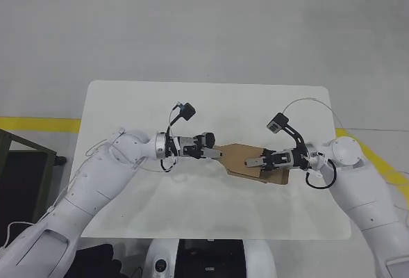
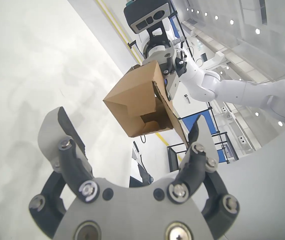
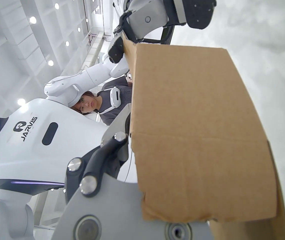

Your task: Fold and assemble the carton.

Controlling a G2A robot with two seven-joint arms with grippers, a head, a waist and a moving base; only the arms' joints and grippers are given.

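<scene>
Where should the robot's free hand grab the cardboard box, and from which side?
Probably the long flap sticking out past the open end of the carton. It is thin and flat and points toward the open left gripper, so it would slip between its jaws. Come in from that open end, opposite the right gripper holding the far wall.

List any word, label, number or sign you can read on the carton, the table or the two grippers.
carton: none; the faces that show are plain brown cardboard.
table: none; plain white top.
left gripper: none.
right gripper: none.
</scene>
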